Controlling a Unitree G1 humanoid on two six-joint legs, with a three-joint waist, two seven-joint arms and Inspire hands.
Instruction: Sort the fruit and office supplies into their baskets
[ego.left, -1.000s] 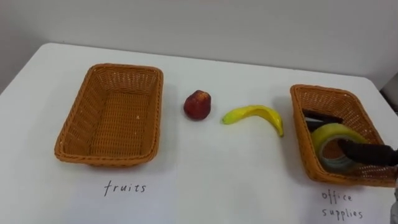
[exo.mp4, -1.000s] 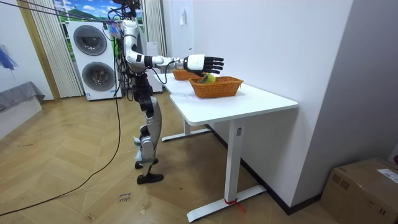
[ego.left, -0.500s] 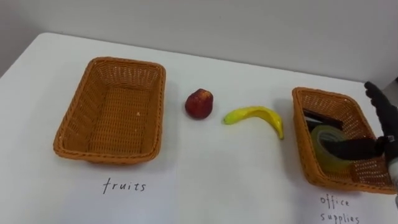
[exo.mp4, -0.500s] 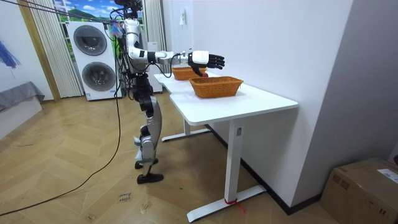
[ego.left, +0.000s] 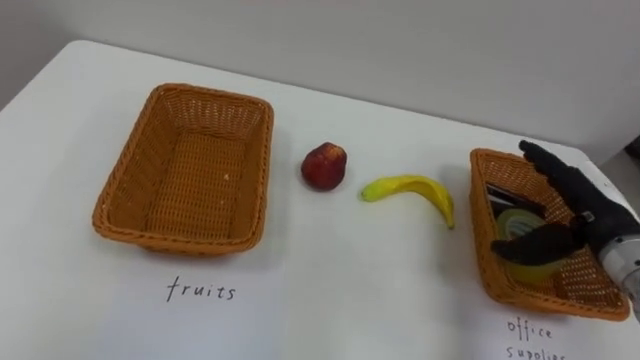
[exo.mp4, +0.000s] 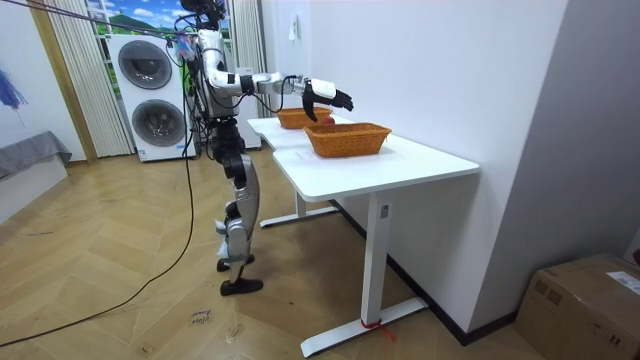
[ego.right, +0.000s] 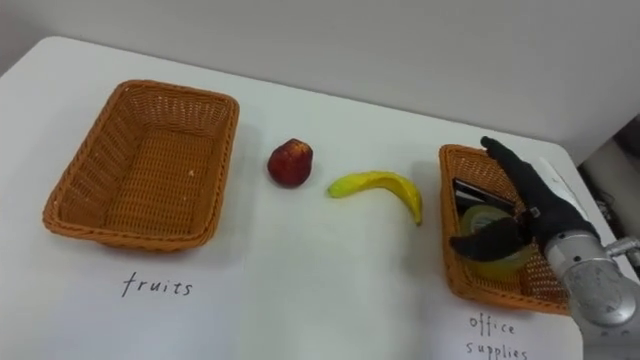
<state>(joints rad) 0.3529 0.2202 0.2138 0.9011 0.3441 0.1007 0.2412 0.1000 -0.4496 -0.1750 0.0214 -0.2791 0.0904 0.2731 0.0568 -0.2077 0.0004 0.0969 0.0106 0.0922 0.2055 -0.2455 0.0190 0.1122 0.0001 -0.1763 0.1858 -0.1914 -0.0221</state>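
Table (ego.left: 350, 290), white, with two wicker baskets.
- Right basket (ego.left: 480, 240): holds a tape roll (ego.left: 515, 222) and a dark item (ego.left: 505, 195) behind it.
- Right hand (ego.left: 585, 212): over the right basket, fingers spread straight, thumb across the tape roll, holding nothing.
- Banana (ego.left: 410, 188): on the table just left of the right basket.
- Apple (ego.left: 325, 166): further left of the right basket, beyond the banana.
- Left basket (ego.left: 125, 175): well left of the right basket, nothing in it.
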